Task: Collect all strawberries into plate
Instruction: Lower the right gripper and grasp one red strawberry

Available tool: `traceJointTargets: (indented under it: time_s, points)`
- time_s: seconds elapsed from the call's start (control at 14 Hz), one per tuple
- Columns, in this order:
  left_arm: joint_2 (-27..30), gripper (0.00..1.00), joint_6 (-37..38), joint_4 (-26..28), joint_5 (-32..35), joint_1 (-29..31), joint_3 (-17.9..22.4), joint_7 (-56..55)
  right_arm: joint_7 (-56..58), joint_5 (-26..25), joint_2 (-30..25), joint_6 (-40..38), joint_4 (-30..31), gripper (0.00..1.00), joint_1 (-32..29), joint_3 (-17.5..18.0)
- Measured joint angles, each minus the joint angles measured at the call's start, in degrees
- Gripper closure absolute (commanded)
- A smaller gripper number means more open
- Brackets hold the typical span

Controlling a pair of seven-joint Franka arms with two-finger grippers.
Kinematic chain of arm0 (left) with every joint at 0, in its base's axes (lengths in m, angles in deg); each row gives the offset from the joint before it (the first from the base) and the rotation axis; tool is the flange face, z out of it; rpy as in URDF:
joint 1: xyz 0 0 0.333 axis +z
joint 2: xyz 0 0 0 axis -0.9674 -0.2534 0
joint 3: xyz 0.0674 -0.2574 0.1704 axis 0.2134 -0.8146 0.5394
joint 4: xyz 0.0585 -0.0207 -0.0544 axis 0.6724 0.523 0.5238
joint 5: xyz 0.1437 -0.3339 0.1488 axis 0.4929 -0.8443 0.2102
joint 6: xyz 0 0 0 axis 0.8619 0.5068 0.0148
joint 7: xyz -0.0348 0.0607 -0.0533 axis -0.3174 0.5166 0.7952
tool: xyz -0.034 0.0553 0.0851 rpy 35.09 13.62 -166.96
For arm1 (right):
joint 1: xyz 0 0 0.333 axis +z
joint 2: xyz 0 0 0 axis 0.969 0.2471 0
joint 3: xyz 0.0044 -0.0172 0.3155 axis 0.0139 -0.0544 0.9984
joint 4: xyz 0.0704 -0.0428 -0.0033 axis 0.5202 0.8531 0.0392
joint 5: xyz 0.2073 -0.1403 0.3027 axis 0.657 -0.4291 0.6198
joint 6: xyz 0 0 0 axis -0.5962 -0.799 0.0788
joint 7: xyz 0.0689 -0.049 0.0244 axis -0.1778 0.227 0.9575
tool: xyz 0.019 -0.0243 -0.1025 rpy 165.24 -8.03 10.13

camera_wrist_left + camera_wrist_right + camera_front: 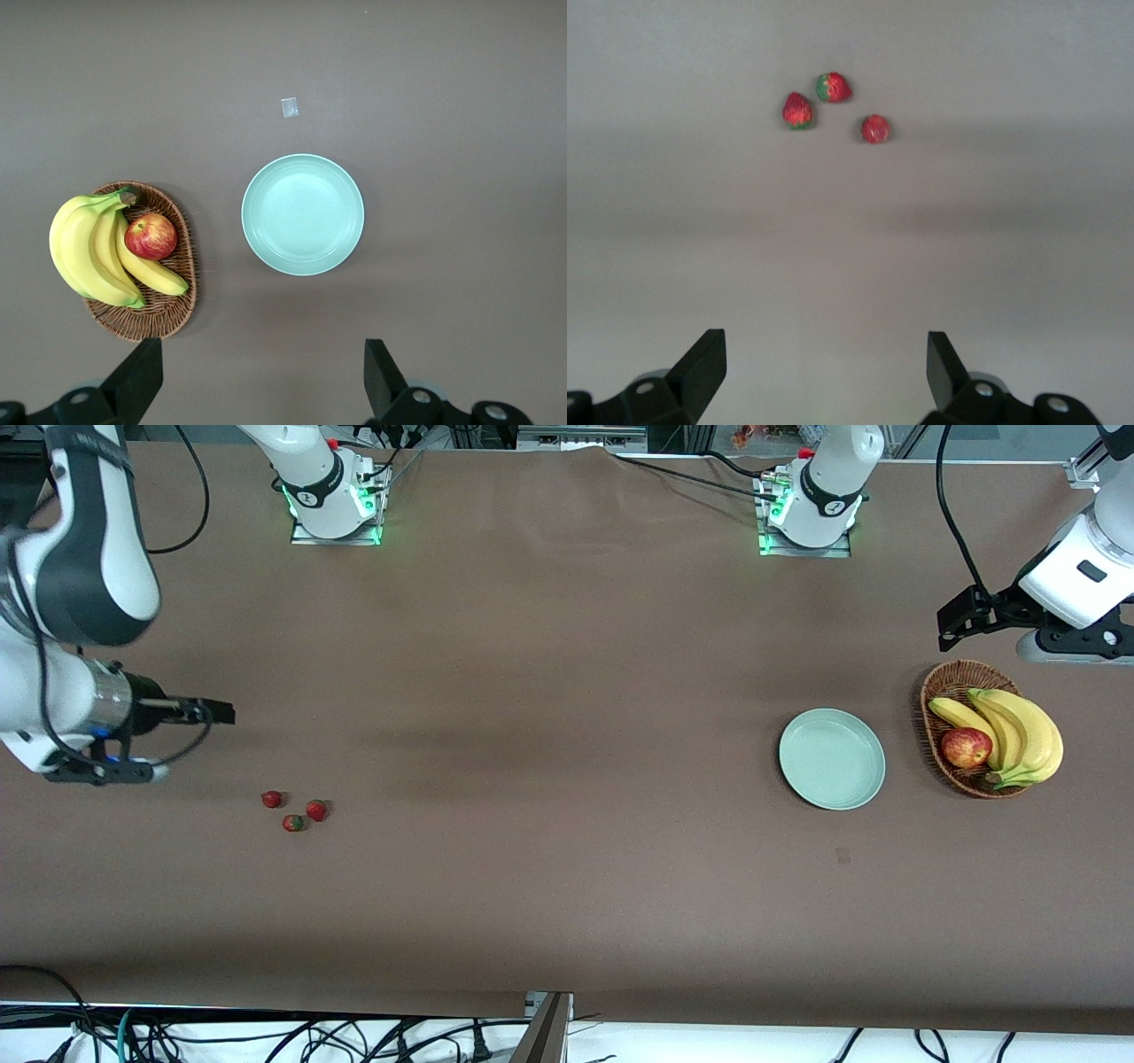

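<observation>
strawberries (294, 810) at right arm's end; plate (832, 759) beside basket (948, 691)

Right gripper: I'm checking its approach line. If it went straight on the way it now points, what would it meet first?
The right gripper, jaws open, looks down at bare table; the three strawberries lie a little farther along. It would probably meet the table first, short of the berries, though depth is hard to judge.

Table (567, 646) bears strawberries (294, 811), plate (832, 759), basket (948, 691).
</observation>
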Motion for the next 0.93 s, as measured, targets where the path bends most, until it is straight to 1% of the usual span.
traceJointTargets:
  time_s: [0.22,0.36,0.72,0.93]
  points:
    - [0.0,0.00,0.0,-0.1,0.0,-0.1,0.0,0.0,-0.1,0.1,6.9,8.0,0.8,0.00,1.0,0.5]
    - [0.0,0.00,0.0,-0.1,0.0,-0.1,0.0,0.0,-0.2,0.1,10.2,14.7,3.0,0.00,2.3,0.6]
    - [0.0,0.00,0.5,-0.1,0.0,-0.1,0.0,0.0,-0.3,0.1,14.3,30.9,9.3,0.00,3.0,0.6]
    - [0.0,0.00,0.8,-0.1,0.0,-0.1,0.0,0.0,-0.3,0.1,16.8,37.7,11.3,0.00,3.1,0.6]
